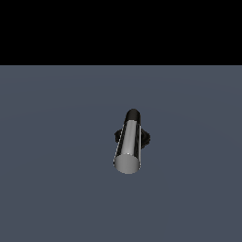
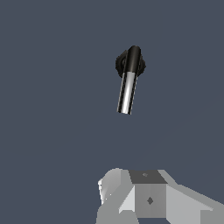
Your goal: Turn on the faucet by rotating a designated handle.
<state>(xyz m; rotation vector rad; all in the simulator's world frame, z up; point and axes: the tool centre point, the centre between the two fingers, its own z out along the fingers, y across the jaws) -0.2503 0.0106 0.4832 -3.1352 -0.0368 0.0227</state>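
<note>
- Faucet (image 1: 132, 137) sits on a plain grey-blue floor (image 1: 52, 189), a little toward the exterior view's right of centre.
- Its black round base (image 1: 145, 137) shows only as dark edges on either side of the bar in the exterior view; the wrist view shows it as a dark disc behind the neck.
- A black elbow neck (image 1: 133, 114) rises at the far end.
- The handle (image 1: 128, 146), a shiny silver cylinder, joins that elbow and points toward the exterior camera, its flat end nearest and tilted slightly to the exterior view's left.
- The gripper (image 2: 148, 199) appears only in the wrist view, as pale grey blocky parts at the frame edge.
- It is well apart from the faucet and touches nothing.
- It is only partly in frame, so the width of the claw cannot be told.
</note>
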